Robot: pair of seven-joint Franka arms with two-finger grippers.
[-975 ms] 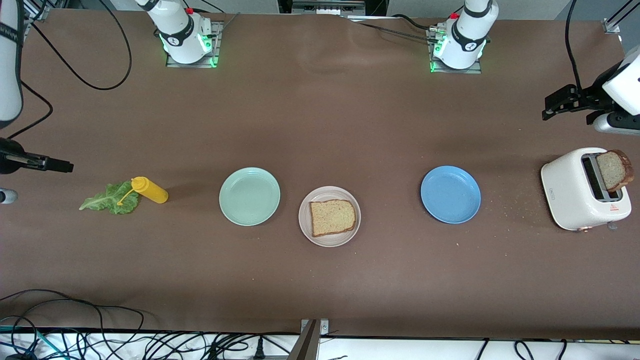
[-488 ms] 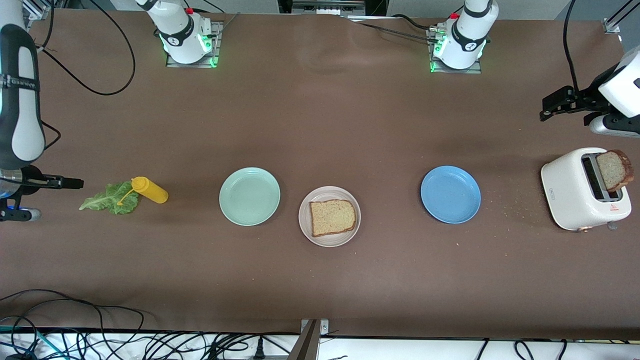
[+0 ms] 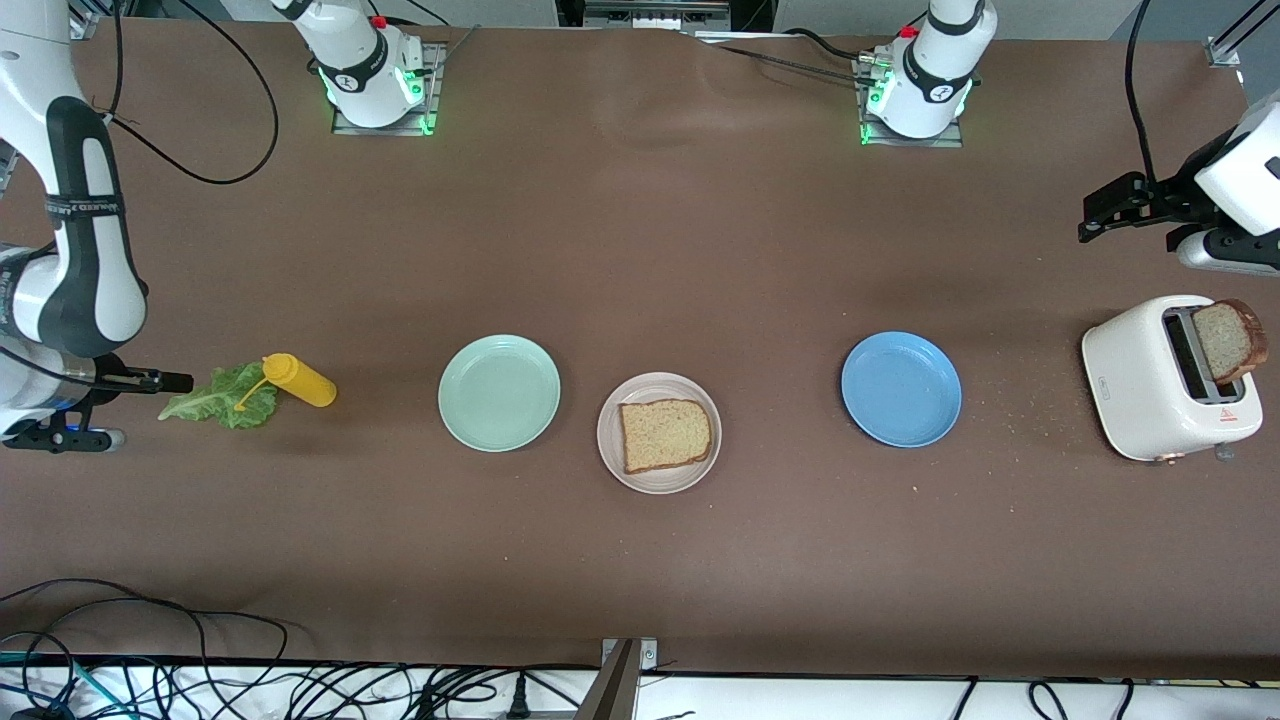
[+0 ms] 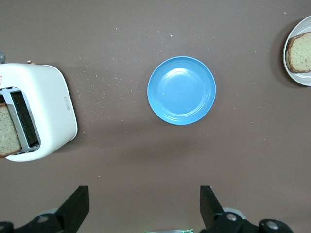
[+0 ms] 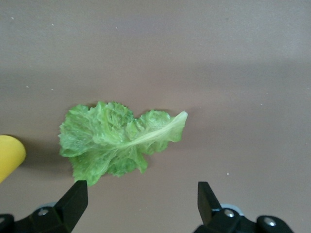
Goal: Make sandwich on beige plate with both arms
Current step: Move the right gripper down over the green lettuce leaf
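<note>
Brown tabletop; lettuce leaf (image 5: 119, 142) lies beneath spread right jaws (image 5: 141, 204).

Right wrist view. Lettuce leaf (image 5: 119, 142) lies flat on the brown table (image 5: 233, 63), ruffled, pale midrib running to its pointed end. Right gripper (image 5: 141, 199) hangs above the table beside the leaf, its two black fingers (image 5: 73, 201) spread wide with nothing between them; one fingertip sits at the leaf's ruffled edge in the picture, contact not clear. Part of a yellow bottle (image 5: 9, 156) shows at the frame edge, just beside the leaf's broad end.
</note>
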